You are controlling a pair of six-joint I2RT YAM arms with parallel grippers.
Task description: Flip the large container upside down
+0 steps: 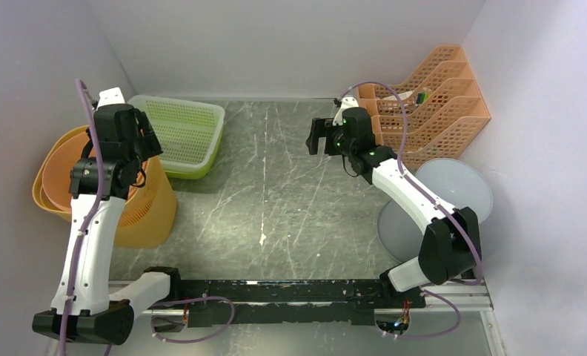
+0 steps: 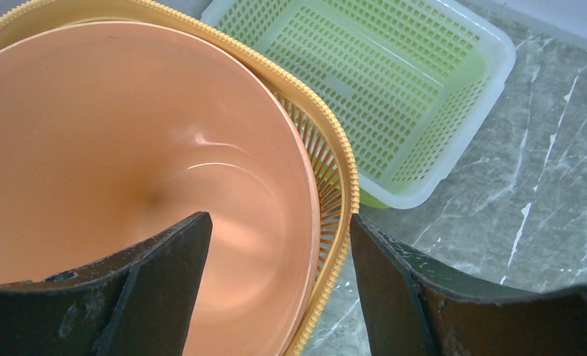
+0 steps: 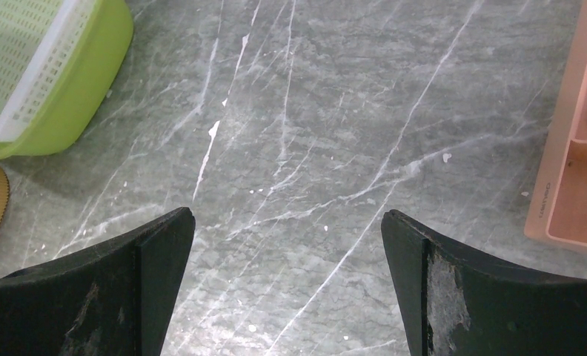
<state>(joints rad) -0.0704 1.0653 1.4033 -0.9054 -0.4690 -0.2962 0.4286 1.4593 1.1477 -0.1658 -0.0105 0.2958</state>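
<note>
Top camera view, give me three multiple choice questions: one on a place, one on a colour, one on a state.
1. Where is the file rack? A far right corner B far left corner C centre
2. What colour is the strainer tray? A blue B green and white C black
3. How does the big orange basket stand? A upside down B on its side C mouth up
A, it stands at the back by the right wall; B, green tub, white mesh; C, the left gripper looks into its open mouth.
</note>
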